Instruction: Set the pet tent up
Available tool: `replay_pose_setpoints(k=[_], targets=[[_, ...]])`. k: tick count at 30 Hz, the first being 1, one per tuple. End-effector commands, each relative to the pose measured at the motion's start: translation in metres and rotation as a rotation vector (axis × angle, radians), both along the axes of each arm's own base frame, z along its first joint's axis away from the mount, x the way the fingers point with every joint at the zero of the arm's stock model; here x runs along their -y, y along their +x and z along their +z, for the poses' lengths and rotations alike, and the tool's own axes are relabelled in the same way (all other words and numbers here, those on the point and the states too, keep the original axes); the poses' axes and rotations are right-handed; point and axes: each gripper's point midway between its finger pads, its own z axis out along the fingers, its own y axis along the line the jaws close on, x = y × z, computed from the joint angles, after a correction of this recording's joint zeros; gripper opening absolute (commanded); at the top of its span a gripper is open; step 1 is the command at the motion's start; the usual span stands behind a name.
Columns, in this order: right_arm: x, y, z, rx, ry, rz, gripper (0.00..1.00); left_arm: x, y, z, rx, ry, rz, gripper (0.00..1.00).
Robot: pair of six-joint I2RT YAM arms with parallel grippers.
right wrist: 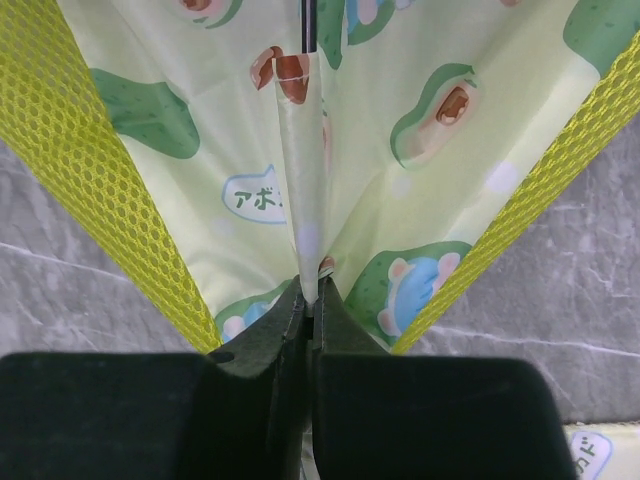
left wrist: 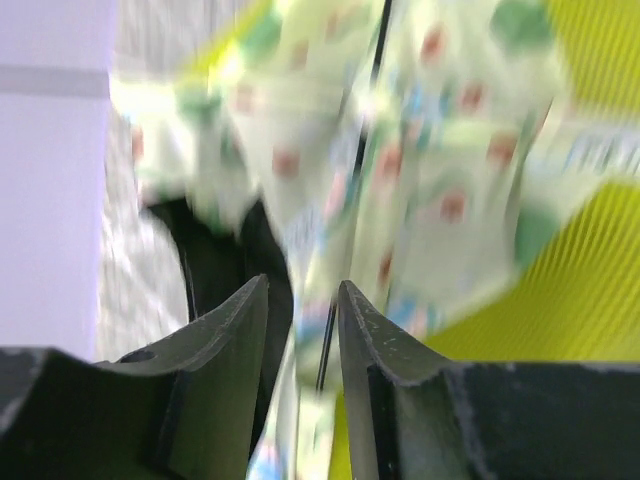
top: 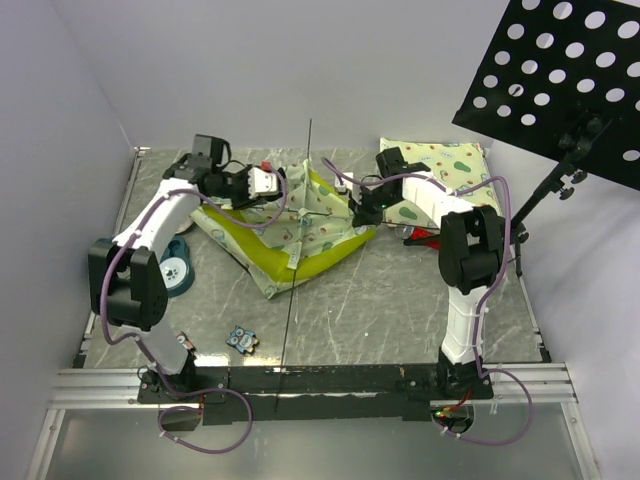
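"Is it up yet?"

"No; the pet tent [top: 300, 235] lies slumped mid-worktop [top: 400, 300]; the right pincer [right wrist: 310, 295] is clamped on a fold of its fabric; the left pincer [left wrist: 303, 285] stands parted and empty above the tent; I'd say the raising is all to come."

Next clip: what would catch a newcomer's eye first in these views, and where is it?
The crumpled pet tent, lime and avocado-printed, lies centre-frame in the top view, a thin black pole running across it toward the near edge. The right gripper is pinched shut on a fold of its fabric; the left gripper stands open at its left side. A black perforated panel looms upper right.
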Motion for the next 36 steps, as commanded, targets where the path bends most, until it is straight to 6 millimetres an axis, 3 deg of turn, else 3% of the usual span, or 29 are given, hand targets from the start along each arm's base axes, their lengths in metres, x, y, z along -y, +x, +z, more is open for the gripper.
replay_pose_setpoints(k=[1, 7, 13, 18, 20, 24, 25, 28, 29, 32, 34, 36], targets=[[-0.019, -0.005, 0.064, 0.066, 0.126, 0.017, 0.0, 0.054, -0.026, 0.057, 0.108, -0.19, -0.127, 0.39], [-0.024, -0.023, 0.118, 0.076, 0.197, -0.001, 0.0, 0.084, -0.043, 0.083, 0.17, -0.216, -0.16, 0.46], [-0.034, -0.045, 0.146, 0.067, 0.235, 0.01, 0.0, 0.112, -0.046, 0.072, 0.216, -0.149, -0.189, 0.45], [-0.044, -0.054, 0.164, 0.083, 0.266, 0.024, 0.0, 0.122, -0.037, 0.056, 0.266, -0.062, -0.172, 0.45], [-0.049, -0.058, 0.169, 0.091, 0.277, 0.039, 0.0, 0.123, -0.033, 0.052, 0.281, -0.033, -0.161, 0.41], [-0.054, -0.06, 0.177, 0.105, 0.294, 0.044, 0.0, 0.124, -0.032, 0.051, 0.25, -0.016, -0.144, 0.05], [-0.055, -0.059, 0.181, 0.111, 0.3, 0.04, 0.0, 0.121, -0.03, 0.052, 0.237, -0.015, -0.129, 0.01], [-0.057, -0.055, 0.198, 0.143, 0.335, 0.012, 0.0, 0.104, -0.023, 0.055, 0.193, -0.025, -0.057, 0.01], [-0.057, -0.053, 0.208, 0.153, 0.357, -0.008, 0.09, 0.097, -0.019, 0.056, 0.176, -0.038, -0.024, 0.01], [-0.059, -0.052, 0.247, 0.173, 0.465, -0.074, 0.53, 0.077, 0.001, 0.074, 0.141, -0.108, 0.085, 0.01], [-0.06, -0.057, 0.276, 0.194, 0.543, -0.101, 0.74, 0.068, 0.012, 0.092, 0.152, -0.131, 0.127, 0.01], [-0.062, -0.065, 0.31, 0.231, 0.636, -0.11, 0.8, 0.064, 0.018, 0.105, 0.181, -0.132, 0.143, 0.01]])
